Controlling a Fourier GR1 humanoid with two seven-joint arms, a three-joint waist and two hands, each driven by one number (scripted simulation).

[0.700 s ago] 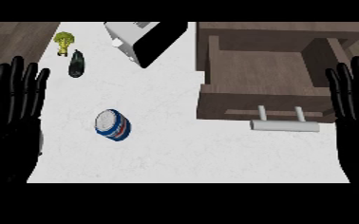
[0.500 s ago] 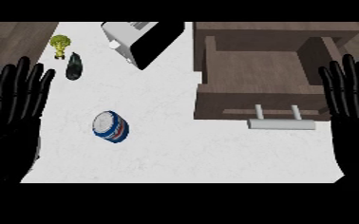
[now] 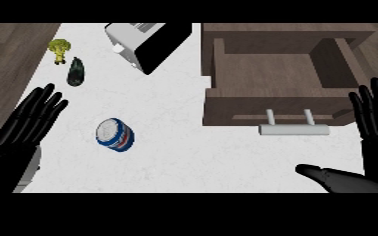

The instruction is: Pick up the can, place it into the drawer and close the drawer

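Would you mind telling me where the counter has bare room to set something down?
Bare counter lies between the can and the drawer, and below its handle. It is crowded at upper left: broccoli, dark vegetable, toaster.

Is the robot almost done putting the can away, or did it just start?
Just starting. Already done: only that the brown wooden drawer stands open and looks empty. In hand: nothing. The blue and white can lies on the white counter, with the open left hand beside it, not touching; the open right hand is at the view's right edge. Left: grabbing the can, putting it inside, closing the drawer.
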